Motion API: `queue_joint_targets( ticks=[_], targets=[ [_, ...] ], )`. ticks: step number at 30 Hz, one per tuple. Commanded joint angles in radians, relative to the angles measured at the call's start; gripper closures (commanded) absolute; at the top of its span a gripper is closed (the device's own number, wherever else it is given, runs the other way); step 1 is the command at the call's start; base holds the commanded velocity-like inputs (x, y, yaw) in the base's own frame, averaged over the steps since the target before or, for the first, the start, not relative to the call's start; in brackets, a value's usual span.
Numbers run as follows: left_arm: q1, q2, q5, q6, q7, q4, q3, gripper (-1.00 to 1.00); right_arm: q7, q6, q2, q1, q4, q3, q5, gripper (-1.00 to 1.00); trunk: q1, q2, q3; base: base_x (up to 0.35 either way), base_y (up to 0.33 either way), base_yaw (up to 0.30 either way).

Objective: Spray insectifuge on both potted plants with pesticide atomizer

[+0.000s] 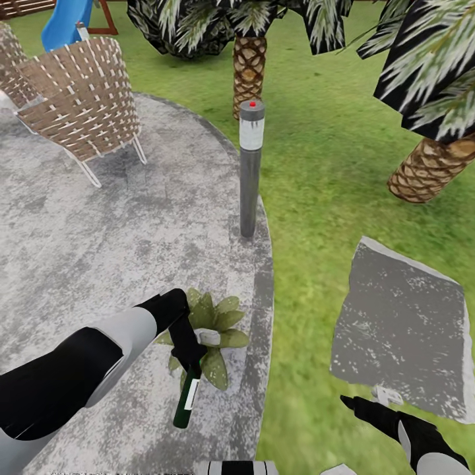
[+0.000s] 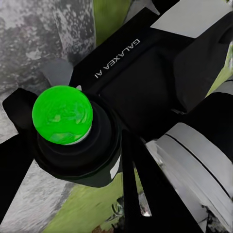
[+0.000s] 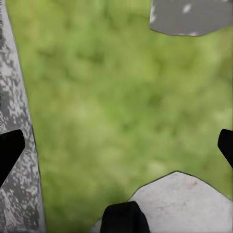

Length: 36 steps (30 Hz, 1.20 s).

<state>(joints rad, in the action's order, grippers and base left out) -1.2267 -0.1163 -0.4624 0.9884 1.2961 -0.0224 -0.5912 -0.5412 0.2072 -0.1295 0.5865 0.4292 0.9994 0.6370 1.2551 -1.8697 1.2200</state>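
My left gripper (image 1: 187,348) is shut on the pesticide atomizer (image 1: 187,399), a dark green bottle with a white label that hangs tilted below the black fingers. It is held right against one potted plant (image 1: 221,323), a low rosette of pointed green leaves near the patio's edge. A small white piece shows at the rosette's middle, beside the fingers. The left wrist view looks back at my own black and white body and a bright green round shape (image 2: 62,114). My right gripper (image 1: 366,400) (image 3: 116,145) hangs open over the garden lawn (image 3: 121,92), nothing between its fingers.
A tall grey lamp post (image 1: 250,168) stands at the rim of the round paved patio (image 1: 99,244). Woven chairs (image 1: 82,99) are at the back left. Palm trunks (image 1: 249,66) (image 1: 429,168) rise from the lawn. A grey paving slab (image 1: 402,330) lies at the right.
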Motion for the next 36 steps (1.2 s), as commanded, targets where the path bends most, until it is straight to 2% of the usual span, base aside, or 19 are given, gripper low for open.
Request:
queue_joint_targets(
  ticks=[1, 11, 27, 36],
  targets=[
    [0.000, 0.000, -0.011, 0.009, 0.008, -0.001, 0.004, 1.00, -0.008, 0.004, 0.001, 0.001, 0.002, 0.008, 0.006, -1.00, 0.000, 0.000, 0.001, 0.000, -0.017, 0.257],
    [0.000, 0.003, -0.012, 0.009, 0.008, -0.001, 0.001, 1.00, -0.008, 0.004, 0.001, 0.001, 0.002, 0.008, 0.006, -1.00, 0.000, 0.000, 0.006, 0.000, -0.031, 0.231],
    [0.000, 0.003, -0.012, 0.009, 0.008, -0.001, 0.001, 1.00, -0.007, 0.004, 0.001, 0.001, 0.002, 0.008, 0.007, -1.00, 0.000, 0.000, 0.007, 0.000, -0.314, 0.008],
    [0.000, 0.001, -0.012, 0.009, 0.008, -0.001, 0.001, 1.00, -0.006, 0.004, 0.001, 0.001, 0.002, 0.008, 0.006, -1.00, 0.000, 0.000, 0.007, 0.000, -0.303, 0.219]
  ],
)
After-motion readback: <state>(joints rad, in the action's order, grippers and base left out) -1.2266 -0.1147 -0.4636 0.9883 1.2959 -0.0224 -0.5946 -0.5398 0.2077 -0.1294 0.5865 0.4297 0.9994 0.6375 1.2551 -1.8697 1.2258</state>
